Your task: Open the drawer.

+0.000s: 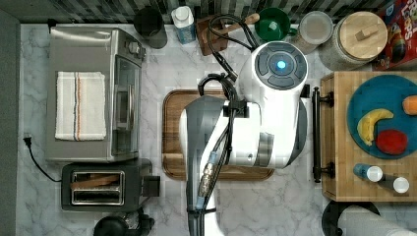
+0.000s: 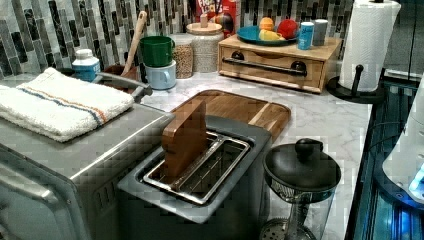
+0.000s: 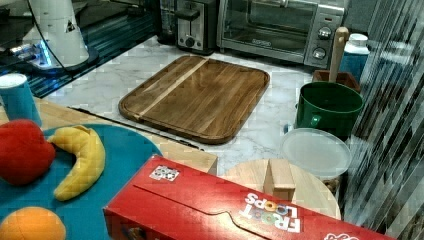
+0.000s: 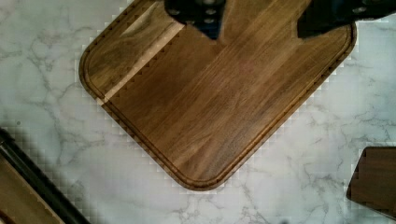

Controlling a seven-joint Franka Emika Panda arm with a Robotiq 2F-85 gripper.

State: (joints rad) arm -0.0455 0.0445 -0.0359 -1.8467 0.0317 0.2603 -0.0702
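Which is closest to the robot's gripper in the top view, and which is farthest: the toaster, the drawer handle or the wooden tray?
1. Tray: right under the gripper, which hovers over it.
2. Drawer handle: just past the tray, on the top view's right.
3. Toaster: far off at the top view's lower left.

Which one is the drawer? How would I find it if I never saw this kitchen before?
Look along the marble counter to the light wooden box beside the paper towel roll, under the blue plate of fruit. The drawer is its front. Unlike the dark wooden tray lying flat nearby, it has a long black bar handle.
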